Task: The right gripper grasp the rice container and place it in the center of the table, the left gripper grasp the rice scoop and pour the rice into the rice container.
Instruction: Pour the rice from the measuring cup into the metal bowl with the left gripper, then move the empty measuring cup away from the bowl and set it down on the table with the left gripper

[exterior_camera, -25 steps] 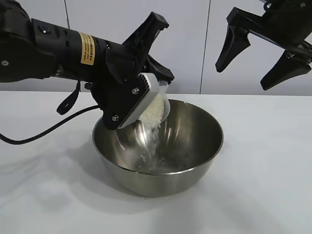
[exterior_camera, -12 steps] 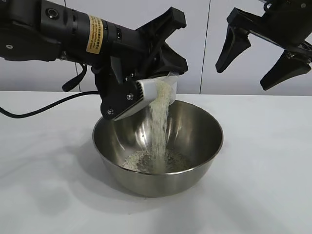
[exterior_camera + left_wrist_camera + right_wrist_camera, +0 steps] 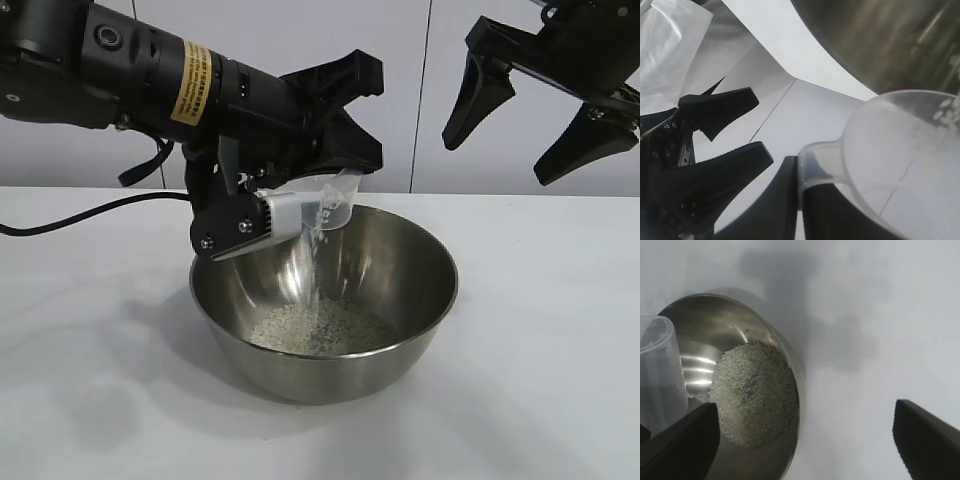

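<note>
Left gripper point(image 3: 285, 205) is clamped tight on the rice scoop point(image 3: 325, 200) by its handle tab, cup tipped over the rice container point(image 3: 440, 275), which sits mid-table point(image 3: 560, 400). Thin stream of rice point(image 3: 310, 325) falling, heap at the bowl's bottom. Scoop is light, thin and probably slick plastic, near empty; the handle looks like the only sound grip. The steel bowl is rigid and stable. Right gripper point(image 3: 530, 115) hangs wide open, empty, up far right.

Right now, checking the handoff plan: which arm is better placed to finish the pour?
Left. The left gripper holds the rice scoop tipped over the rice container; the right gripper hangs open, off aside.
</note>
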You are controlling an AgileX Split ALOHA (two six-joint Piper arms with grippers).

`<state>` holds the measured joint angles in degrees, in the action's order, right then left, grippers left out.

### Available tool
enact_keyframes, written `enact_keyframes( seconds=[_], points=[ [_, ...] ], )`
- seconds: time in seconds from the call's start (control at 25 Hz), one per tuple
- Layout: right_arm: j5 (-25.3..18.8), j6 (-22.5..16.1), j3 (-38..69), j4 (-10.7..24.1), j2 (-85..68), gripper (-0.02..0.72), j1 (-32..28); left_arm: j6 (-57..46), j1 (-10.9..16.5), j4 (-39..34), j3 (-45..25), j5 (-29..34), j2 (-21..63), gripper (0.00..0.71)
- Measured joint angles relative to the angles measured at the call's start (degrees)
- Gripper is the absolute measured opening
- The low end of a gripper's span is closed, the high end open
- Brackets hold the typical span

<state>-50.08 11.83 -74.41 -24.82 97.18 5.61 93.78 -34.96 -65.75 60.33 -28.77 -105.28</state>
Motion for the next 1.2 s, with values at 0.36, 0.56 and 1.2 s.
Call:
enact_keyframes(
  seconds=[0.36, 0.56, 1.2],
  points=[
    [0.0, 0.0, 0.0, 0.0, 0.0, 0.652, 0.0, -0.2, 0.0, -0.8, 0.0, 0.0, 0.0, 0.006],
    [0.0, 0.0, 0.0, 0.0, 0.0, 0.652, 0.0, -6.0, 0.0, 1.6, -0.7, -1.2, 0.0, 0.006],
    [-0.1, 0.0, 0.0, 0.0, 0.0, 0.652, 0.0, -25.4, -1.6, 49.2, -10.9, -25.5, 0.0, 0.006]
  ],
)
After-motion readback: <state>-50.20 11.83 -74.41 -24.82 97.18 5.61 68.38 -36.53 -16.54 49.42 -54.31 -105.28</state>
